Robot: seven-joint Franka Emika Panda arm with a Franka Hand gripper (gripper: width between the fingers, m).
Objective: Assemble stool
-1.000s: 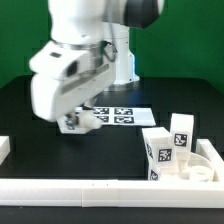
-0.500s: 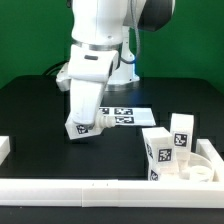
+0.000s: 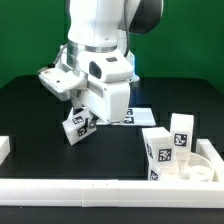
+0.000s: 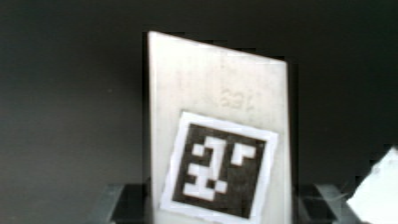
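The fingers are clamped on one tagged leg above the black surface, the arm hiding most of the marker board. Two more legs stand on the seat at the exterior view's right, inside the white rails.

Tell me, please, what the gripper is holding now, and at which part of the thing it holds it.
The gripper is shut on a white stool leg, clamped at its tagged end; the plain end points away from the wrist camera.
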